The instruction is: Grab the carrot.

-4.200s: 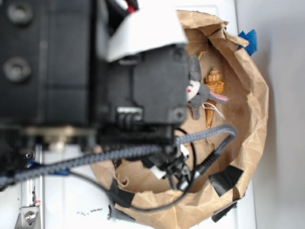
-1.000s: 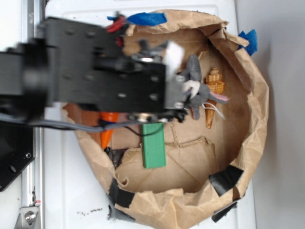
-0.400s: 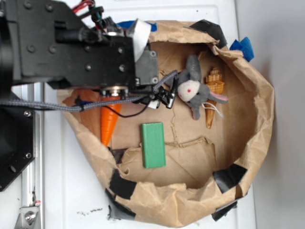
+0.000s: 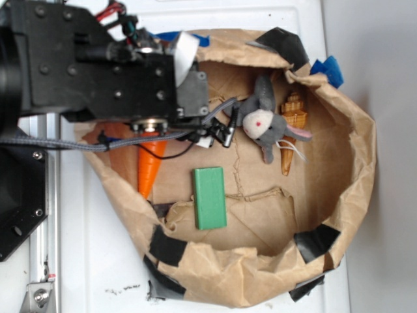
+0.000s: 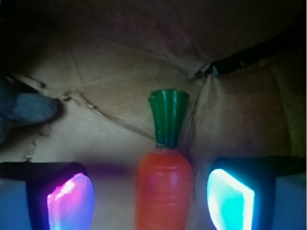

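So there's one brown paper bag rolled down into a shallow nest, patched with strips of black tape and sitting on a white table, filling most of the middle and reaching toward the right edge. Inside it I count four toys: one carrot, one green block, one grey stuffed mouse with a pink ear, and one little tan ice-cream cone. The carrot lies along the bag's left wall, pointed tip toward the near edge of the table, with its thick end hidden under the black robot arm that covers the far left corner. The green block lies flat just right of the carrot, apart from it. The mouse and the cone are touching each other, over on the far right side of the bag floor, well apart from the carrot. In the wrist view the gripper is spread wide, one finger pad glowing pink and the other glowing cyan, and the carrot's orange body sits right between them with its green stem pointing away from the camera. Neither pad is touching the carrot; there's a gap on both sides.
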### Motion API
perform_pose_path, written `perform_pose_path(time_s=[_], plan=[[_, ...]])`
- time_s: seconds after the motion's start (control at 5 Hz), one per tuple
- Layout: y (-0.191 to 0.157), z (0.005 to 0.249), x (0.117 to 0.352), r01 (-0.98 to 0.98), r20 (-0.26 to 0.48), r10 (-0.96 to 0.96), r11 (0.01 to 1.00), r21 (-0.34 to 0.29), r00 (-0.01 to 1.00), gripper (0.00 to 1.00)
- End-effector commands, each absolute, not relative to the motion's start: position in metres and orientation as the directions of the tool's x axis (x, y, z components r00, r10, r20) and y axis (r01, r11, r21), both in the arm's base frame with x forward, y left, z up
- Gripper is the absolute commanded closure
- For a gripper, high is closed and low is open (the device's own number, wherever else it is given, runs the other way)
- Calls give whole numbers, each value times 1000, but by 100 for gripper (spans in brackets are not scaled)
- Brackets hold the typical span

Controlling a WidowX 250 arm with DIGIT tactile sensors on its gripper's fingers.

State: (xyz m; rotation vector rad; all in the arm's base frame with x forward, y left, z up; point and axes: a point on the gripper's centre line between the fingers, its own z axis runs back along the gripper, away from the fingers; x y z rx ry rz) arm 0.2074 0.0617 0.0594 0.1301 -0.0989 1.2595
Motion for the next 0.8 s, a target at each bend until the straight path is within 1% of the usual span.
perform_pose_path(time_s=[0.0, 0.6], plan=[[64, 50, 201, -935, 146, 929, 350, -55, 339, 0], [61, 36, 206, -932, 146, 928, 354, -71, 342, 0]])
